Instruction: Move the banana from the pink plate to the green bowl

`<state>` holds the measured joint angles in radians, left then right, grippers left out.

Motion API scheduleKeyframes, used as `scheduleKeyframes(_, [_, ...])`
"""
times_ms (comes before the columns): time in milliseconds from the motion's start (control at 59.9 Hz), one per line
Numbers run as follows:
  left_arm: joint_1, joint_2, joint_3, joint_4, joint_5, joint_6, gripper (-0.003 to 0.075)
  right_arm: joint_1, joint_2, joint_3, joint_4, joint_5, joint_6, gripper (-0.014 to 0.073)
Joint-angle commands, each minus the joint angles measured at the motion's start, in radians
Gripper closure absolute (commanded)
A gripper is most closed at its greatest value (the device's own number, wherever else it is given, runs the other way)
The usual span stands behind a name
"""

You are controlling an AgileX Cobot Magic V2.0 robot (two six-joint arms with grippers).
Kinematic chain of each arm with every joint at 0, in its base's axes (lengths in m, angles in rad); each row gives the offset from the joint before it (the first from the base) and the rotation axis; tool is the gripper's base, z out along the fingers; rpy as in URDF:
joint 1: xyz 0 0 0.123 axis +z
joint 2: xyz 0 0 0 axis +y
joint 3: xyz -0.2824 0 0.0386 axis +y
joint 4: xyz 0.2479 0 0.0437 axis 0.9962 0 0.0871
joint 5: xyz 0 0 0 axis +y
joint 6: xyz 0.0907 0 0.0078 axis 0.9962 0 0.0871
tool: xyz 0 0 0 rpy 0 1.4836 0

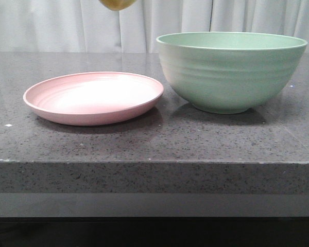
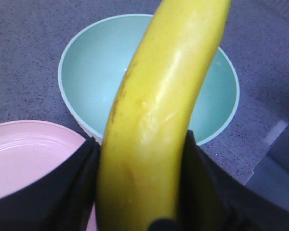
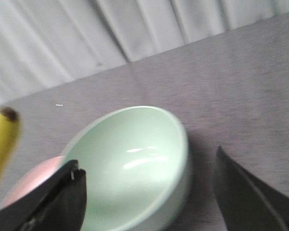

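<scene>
The banana (image 2: 154, 120) is off the plate and in the air, clamped between the 2 black fingers (image 2: 77, 187) of the left end effector (image 2: 140, 192). In the left wrist view it runs from the bottom centre up to the top edge, crossing in front of the green bowl (image 2: 86, 72), which shows nothing inside it. In the front view only a small yellow end (image 1: 115, 4) pokes in at the top edge, above the far rim of the pink plate (image 1: 92, 98).

The plate sits at the centre left of the grey speckled worktop (image 1: 154, 144), bare, and the bowl (image 1: 230, 72) stands just beside it on the right (their rims look very close, whether touching I cannot tell).

The right end effector (image 3: 149, 192) holds nothing, its dark fingers (image 3: 58, 202) spread wide, with the bowl (image 3: 135, 163) between them and the banana's dark-tipped end (image 3: 2, 134) at the left edge.
</scene>
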<state>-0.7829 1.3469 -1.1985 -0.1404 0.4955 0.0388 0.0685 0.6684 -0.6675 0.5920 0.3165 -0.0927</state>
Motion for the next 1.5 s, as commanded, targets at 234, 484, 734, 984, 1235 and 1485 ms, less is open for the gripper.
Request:
scheduleKeyframes(234, [-0.007,-0.033,-0.028,-0.011,-0.090,-0.004,0.0525,0.259,0.194,-0.178,0.267,-0.152,-0.011,0.0033])
scheduleKeyframes(484, [-0.007,-0.033,-0.028,-0.011,-0.090,-0.004,0.0525,0.385,0.347,-0.286,0.314,-0.196,-0.011,0.0033])
scheduleKeyframes(734, [-0.007,-0.033,-0.028,-0.011,-0.090,-0.004,0.0525,0.423,0.458,-0.362,0.317,-0.198,-0.011,0.0033])
scheduleKeyframes(984, [-0.007,-0.033,-0.028,-0.011,-0.092,-0.004,0.0525,0.423,0.505,-0.372,0.322,-0.211,-0.011,0.0033])
scheduleKeyframes(1235, [-0.007,-0.033,-0.028,-0.011,-0.094,-0.004,0.0525,0.423,0.538,-0.373,0.323,-0.198,-0.011,0.0054])
scheduleKeyframes(1485, [-0.007,-0.033,-0.028,-0.011,-0.094,-0.004,0.0525,0.423,0.538,-0.373,0.323,-0.197,-0.011,0.0425])
